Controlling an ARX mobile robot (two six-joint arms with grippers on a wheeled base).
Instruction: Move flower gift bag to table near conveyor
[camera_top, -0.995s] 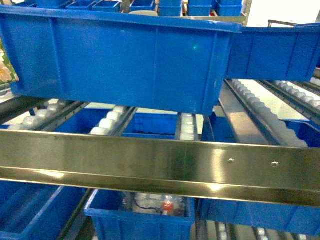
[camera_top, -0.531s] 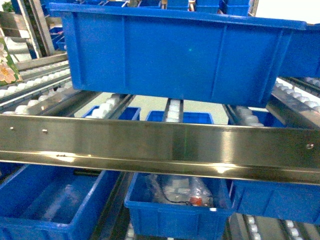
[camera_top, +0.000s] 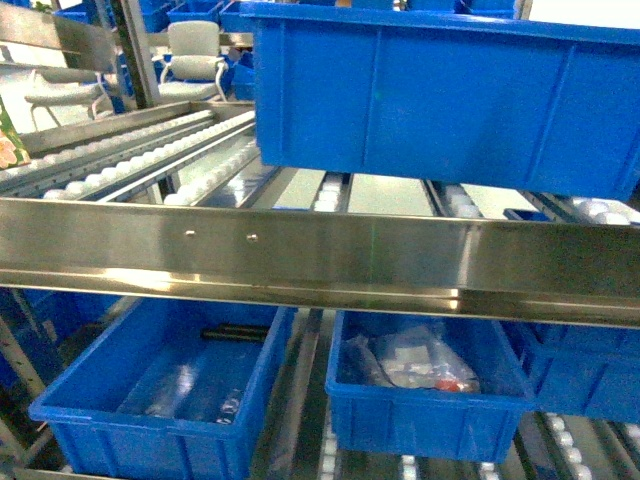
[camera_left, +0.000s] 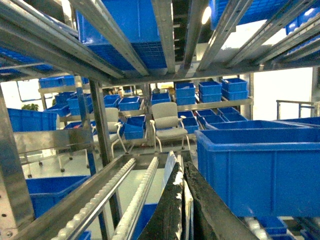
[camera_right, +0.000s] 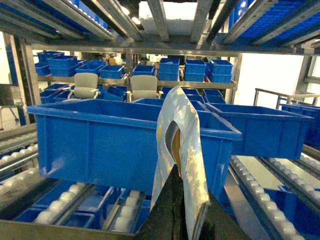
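The flower gift bag (camera_right: 187, 130) is white with a pale floral print and a cut-out handle. It stands up from my right gripper (camera_right: 176, 172), which is shut on its lower part. My left gripper (camera_left: 181, 167) is shut on a thin white-and-blue edge of the bag (camera_left: 170, 162). A sliver of floral print (camera_top: 5, 145) shows at the left edge of the head view, where neither gripper appears. The conveyor (camera_top: 320, 255) is a steel rack with white roller rows (camera_top: 130, 165) right in front of me. The table is out of view.
A big blue bin (camera_top: 440, 100) sits on the rollers at upper right. Two lower blue bins (camera_top: 170, 400) (camera_top: 420, 390) hold small packaged items. Steel rack beams (camera_left: 165, 35) run overhead. Grey chairs (camera_left: 167, 122) and more blue bins stand behind the rack.
The head view has swung: the big blue bin has slid to the right of the picture. The left roller lanes and a chair have come into sight.
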